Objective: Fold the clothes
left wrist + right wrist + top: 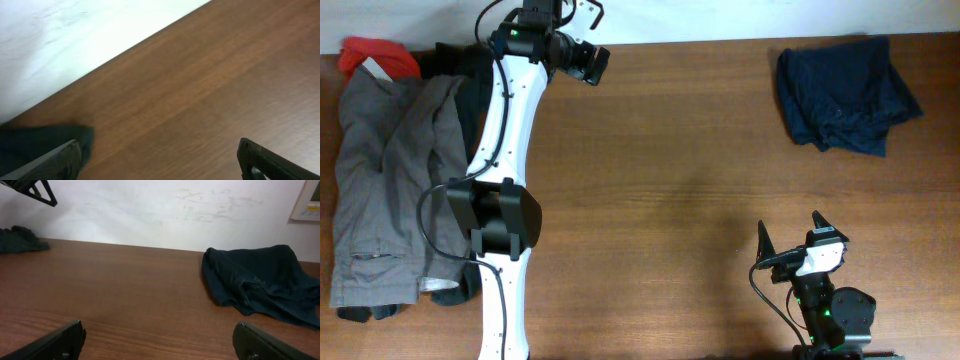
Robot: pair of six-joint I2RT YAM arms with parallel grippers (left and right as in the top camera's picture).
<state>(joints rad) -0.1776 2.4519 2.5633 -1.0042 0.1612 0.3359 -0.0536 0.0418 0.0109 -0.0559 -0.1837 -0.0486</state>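
Note:
Crumpled dark navy shorts lie at the table's far right, also seen in the right wrist view. My right gripper stands open near the front edge, well short of the shorts, with only bare wood between its fingers. Grey trousers lie spread at the far left, with a small red piece and a black garment at their top. My left gripper is open at the table's back edge, empty. A dark garment shows beside its left finger.
My left arm stretches from the front edge to the back, just right of the grey trousers. A white wall runs behind the wooden table. A dark cloth heap shows far left in the right wrist view.

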